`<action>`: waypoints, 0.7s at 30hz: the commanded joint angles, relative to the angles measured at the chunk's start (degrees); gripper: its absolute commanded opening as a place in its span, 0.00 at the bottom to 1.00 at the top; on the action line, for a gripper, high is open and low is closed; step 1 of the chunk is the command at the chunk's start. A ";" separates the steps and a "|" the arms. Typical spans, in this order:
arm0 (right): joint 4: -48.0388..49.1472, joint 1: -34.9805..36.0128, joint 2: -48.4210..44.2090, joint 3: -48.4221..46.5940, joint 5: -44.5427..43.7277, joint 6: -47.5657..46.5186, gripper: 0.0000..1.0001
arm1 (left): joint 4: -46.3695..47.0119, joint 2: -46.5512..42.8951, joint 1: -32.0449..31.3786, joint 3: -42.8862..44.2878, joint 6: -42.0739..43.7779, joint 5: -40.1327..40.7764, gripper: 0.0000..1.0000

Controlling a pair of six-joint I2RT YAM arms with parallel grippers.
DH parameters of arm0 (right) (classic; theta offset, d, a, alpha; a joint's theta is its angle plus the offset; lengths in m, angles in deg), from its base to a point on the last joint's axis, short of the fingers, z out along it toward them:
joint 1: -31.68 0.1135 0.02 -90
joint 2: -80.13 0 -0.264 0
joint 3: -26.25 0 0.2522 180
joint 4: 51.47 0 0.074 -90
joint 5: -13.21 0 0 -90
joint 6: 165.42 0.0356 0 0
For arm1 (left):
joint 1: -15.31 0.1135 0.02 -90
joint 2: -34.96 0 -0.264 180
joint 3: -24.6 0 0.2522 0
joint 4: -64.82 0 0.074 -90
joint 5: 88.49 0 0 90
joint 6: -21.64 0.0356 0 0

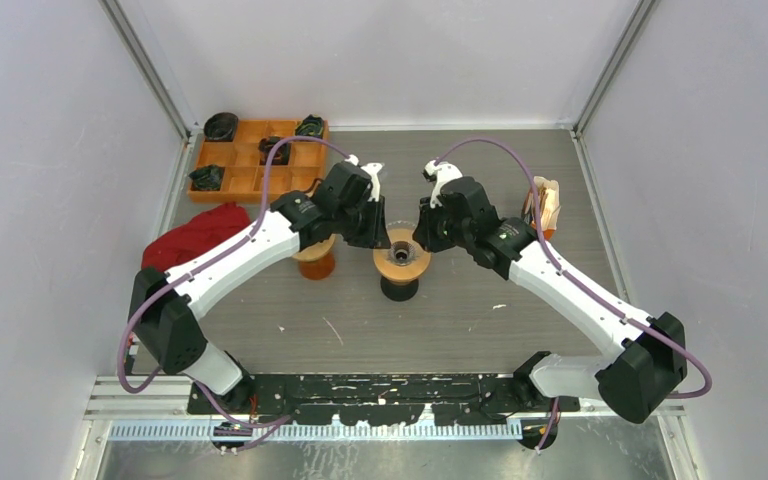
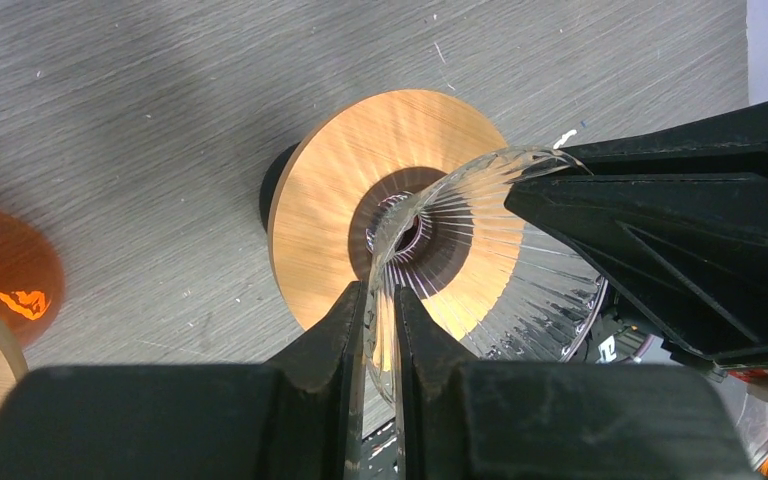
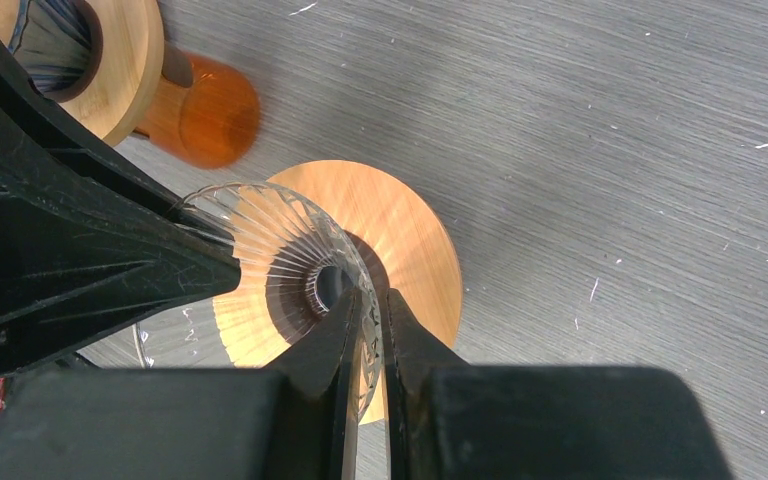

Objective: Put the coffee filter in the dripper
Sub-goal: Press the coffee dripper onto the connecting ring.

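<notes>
The clear ribbed glass dripper is clamped at its rim from two sides. The left gripper is clenched on one wall and the right gripper on the opposite wall. The dripper's narrow end is at the central hole of the round wooden disc. The pale paper coffee filter is seen well apart from both grippers, just beyond the right arm.

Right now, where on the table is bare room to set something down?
Bare: the near strip between the arm bases and the wooden stand; the far strip between the orange tray and the filter stack. Crowded: centre, where the left gripper and right gripper pinch the glass dripper.
</notes>
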 commanded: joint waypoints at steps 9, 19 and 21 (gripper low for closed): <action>-9.77 -0.19 7.13 4.71 -6.51 -1.94 0.01 | -1.40 2.95 -1.18 0.48 1.26 0.70 0.11; -11.85 -0.19 9.41 3.61 -8.33 -2.01 0.01 | -2.97 4.95 -1.68 0.47 1.35 0.70 0.10; -12.36 -0.21 9.63 3.51 -8.12 -2.09 0.01 | -3.21 5.02 -1.94 0.33 1.35 0.76 0.10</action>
